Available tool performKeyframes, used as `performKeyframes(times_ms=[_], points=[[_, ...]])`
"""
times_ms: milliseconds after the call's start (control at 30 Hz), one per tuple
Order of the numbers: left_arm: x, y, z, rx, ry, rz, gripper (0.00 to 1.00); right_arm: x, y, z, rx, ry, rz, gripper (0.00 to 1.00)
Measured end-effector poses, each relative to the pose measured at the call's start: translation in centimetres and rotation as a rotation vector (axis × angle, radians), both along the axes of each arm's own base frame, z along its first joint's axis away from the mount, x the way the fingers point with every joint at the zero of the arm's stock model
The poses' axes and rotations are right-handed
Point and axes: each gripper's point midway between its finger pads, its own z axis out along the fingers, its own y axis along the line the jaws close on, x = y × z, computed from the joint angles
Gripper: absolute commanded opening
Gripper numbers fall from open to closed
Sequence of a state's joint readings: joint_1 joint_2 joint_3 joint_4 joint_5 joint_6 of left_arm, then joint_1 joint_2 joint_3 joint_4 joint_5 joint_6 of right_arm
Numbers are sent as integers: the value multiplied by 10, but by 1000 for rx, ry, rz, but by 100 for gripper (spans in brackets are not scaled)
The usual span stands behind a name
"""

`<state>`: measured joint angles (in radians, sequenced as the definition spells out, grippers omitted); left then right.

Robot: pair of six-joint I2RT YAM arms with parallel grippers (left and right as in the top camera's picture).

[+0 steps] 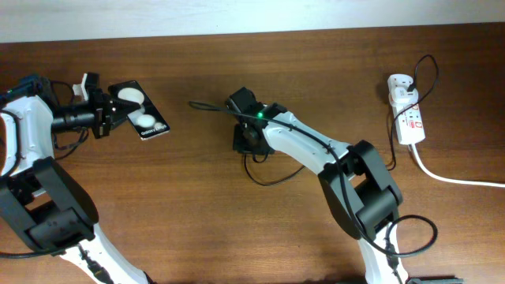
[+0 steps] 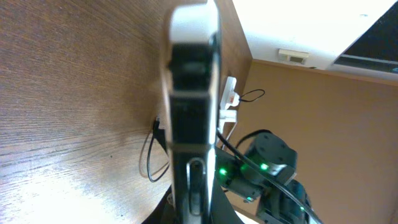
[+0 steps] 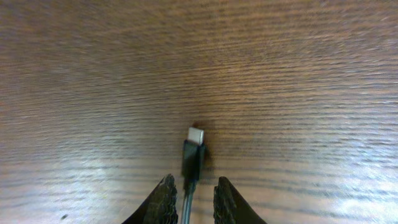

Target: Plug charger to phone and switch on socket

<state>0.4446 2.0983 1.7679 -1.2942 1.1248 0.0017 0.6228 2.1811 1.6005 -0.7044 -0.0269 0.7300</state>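
- The left gripper (image 1: 109, 112) is clamped on the middle of one long side of the phone (image 1: 142, 112).
- The right gripper (image 3: 194, 184) is held narrowly apart, astride the charger (image 3: 193, 158) just behind its plug tip (image 3: 196, 134). A gap is seen on each side of the cable.
- The plug tip rests on the table (image 1: 197, 229), well apart from the phone.
- The socket (image 1: 408, 118) lies farthest from the phone, beyond the right gripper.

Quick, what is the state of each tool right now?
Left tool: closed, holding the phone.
Right tool: partly open, astride the charger cable, not gripping it yet.
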Motion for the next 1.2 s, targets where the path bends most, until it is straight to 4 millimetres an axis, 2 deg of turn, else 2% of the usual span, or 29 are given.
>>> performKeyframes(times_ms=[33, 300, 400, 467, 667, 833, 967, 1000, 1200], points=[[0, 0, 0, 1, -2, -1, 0, -1, 0, -5, -1, 10, 0, 24], [0, 0, 0, 2, -5, -3, 0, 1, 5, -7, 21, 12, 1, 22], [0, 0, 0, 2, -5, -3, 0, 3, 7, -7, 23, 14, 0, 17], [0, 0, 0, 2, -5, -3, 0, 2, 7, -8, 21, 21, -4, 5], [0, 0, 0, 2, -5, -3, 0, -7, 4, -10, -5, 53, 56, 4], [0, 0, -1, 8, -3, -3, 0, -23, -16, -10, -71, 125, 170, 4], [-1, 1, -3, 19, 3, -5, 0, -38, -51, -9, -219, 177, 214, 4], [-1, 0, -3, 20, 3, -6, 0, -40, -54, -9, -233, 181, 216, 4], [-1, -15, -6, 42, -3, -52, 0, -48, -80, -6, -369, 206, 230, 4]])
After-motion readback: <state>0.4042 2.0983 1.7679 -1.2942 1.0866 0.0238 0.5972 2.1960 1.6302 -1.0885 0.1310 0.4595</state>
